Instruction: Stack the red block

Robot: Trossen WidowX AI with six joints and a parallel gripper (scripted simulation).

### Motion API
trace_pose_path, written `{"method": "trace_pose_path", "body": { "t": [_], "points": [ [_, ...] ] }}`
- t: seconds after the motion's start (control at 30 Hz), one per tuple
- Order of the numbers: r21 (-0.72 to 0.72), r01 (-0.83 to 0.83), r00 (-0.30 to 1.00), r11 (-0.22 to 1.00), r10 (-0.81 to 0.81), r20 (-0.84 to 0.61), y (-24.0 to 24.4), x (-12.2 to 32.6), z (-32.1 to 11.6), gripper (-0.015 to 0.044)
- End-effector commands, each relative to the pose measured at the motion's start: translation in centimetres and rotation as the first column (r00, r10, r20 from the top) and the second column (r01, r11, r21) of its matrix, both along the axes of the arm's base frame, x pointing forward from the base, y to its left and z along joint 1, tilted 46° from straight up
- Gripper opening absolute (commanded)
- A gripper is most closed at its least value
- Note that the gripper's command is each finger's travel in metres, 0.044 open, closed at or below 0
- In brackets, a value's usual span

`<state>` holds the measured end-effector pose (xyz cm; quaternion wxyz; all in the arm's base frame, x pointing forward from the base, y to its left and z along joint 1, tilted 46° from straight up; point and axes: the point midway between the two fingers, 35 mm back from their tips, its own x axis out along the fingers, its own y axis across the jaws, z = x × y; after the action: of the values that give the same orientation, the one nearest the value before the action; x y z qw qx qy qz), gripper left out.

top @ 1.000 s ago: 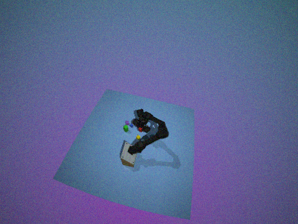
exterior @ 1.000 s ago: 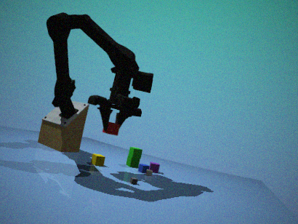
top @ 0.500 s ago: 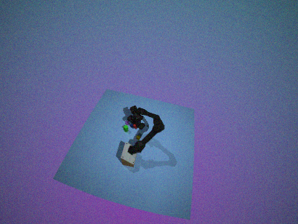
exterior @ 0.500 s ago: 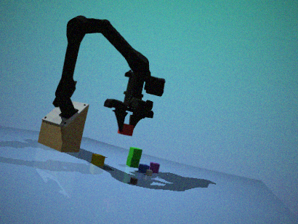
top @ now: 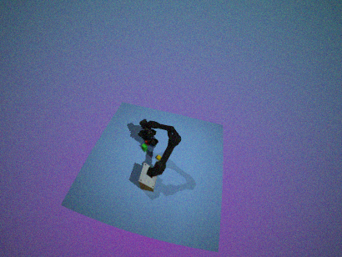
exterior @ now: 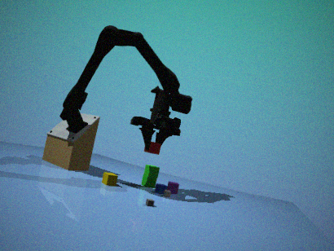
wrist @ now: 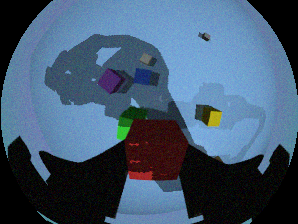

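Note:
The red block (exterior: 152, 147) (wrist: 156, 150) is held between the fingertips of my gripper (exterior: 152, 147) (wrist: 153, 141), which is shut on it. In the top view only a speck of the red block (top: 146, 142) shows beside the dark gripper. The green tower (top: 144, 147) (exterior: 150, 176) (wrist: 123, 127) stands upright. In the exterior view the red block is above the tower with a gap between them. In the wrist view the tower shows behind the red block, up and to its left, and is partly hidden by it.
A blue block (exterior: 160, 188) (wrist: 143, 76), a purple block (exterior: 173, 187) (wrist: 111, 81) and a small beige block (exterior: 167, 193) (wrist: 147, 59) lie near the tower. A yellow block (top: 158, 157) (exterior: 109, 178) (wrist: 214, 118) lies towards the arm's base. Another small block (exterior: 150, 202) (wrist: 204, 36) lies apart.

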<state>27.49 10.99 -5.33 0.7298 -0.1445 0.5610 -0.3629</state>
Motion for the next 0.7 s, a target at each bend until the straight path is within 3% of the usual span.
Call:
{"method": "trace_pose_path", "body": {
  "t": [0.0,0.27,0.67],
  "points": [
    [0.002,0.004,1.000,1.000,-0.004,0.003,1.3,-0.2,-1.4,0.0000],
    [-0.002,0.006,1.000,1.000,-0.006,0.005,2.5,-0.5,-3.2,0.0000],
    [-0.004,0.006,1.000,1.000,-0.006,0.006,-0.2,-0.1,-5.9,0.0000]
  ]
}}
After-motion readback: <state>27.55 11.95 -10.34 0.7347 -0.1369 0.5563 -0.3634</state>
